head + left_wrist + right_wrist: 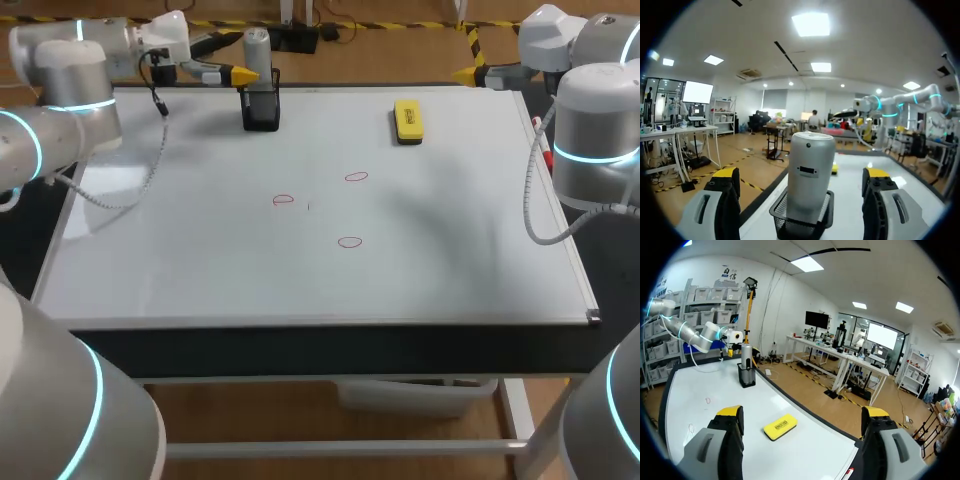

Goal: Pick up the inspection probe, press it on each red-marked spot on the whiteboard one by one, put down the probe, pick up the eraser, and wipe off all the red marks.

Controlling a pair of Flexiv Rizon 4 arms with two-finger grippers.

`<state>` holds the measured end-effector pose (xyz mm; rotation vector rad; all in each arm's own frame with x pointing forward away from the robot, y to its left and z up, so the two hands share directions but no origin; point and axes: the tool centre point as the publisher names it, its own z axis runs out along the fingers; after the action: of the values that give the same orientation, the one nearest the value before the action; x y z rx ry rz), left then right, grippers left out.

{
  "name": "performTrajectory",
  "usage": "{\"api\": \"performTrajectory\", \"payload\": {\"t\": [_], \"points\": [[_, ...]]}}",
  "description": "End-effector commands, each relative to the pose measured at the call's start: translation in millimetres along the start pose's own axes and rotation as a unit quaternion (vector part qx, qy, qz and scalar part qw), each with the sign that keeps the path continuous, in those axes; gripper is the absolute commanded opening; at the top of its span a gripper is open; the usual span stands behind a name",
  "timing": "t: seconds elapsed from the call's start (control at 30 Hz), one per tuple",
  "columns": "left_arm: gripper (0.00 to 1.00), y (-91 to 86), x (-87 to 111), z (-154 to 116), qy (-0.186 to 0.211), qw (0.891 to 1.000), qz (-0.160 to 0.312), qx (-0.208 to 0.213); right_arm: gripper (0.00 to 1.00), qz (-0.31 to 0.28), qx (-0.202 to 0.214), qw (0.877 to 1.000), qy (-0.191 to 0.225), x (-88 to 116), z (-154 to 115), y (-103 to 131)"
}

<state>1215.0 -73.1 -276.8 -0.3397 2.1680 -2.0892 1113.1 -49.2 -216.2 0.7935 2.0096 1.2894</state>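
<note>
Found the near edge of the whiteboard (200,290) unobstructed, with a broad open stretch across the near half and along the left edge. Saw both arms keeping to the board's sides, the middle left free between them.

Counted three red marks around the middle, each a small outlined oval, none touching another: nearest mark (349,241), then left mark (283,199) farther back, then right mark (356,177) farthest back.

Counted one eraser (408,120), yellow and lying flat close to the far edge, right of the middle, with open board on every side of it.

Counted one probe (258,55), a grey cylinder standing upright in a black mesh holder (261,110) at the far edge, left of the middle and well apart from the eraser.

Found the left gripper (243,75) level at the far edge, just beside the probe on its left. Saw, from the left wrist, its fingers (726,180) spread wide with the probe standing between them, a gap on each side, neither finger touching it.

Found the right gripper (466,73) off the far right corner, past the board's edge. Saw, from the right wrist, its fingers (730,417) spread wide and holding nothing, the eraser lying ahead of them on the board, the probe much farther ahead.
</note>
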Motion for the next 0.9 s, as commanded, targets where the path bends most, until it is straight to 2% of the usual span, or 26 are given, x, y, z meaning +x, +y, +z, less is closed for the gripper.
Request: {"api": "performTrajectory", "payload": {"t": [0.03, 0.27, 0.6, 0.9], "points": [[1.0, 3.5, -13.9, 14.0, 0.133, 0.991, -0.001, 0.004, 1.0, 0.0, 0.001, 1.0, 0.001, -0.5, 0.2, 0.0], [1.0, 2.3, -14.5, 23.9, 0.129, 0.992, 0.001, 0.007, 1.0, 0.0, 0.001, 1.0, 0.001, -0.5, 0.2, 0.0], [1.0, -0.2, -7.6, 37.7, 0.099, 0.994, -0.01, 0.034, 1.0, 0.0, 0.001, 1.0, 0.001, -0.5, 0.2, 0.0], [1.0, -2.8, -0.7, 49.2, 0.093, 0.995, -0.007, 0.033, 1.0, 0.0, 0.001, 1.0, 0.001, -0.5, 0.2, 0.0]]}}
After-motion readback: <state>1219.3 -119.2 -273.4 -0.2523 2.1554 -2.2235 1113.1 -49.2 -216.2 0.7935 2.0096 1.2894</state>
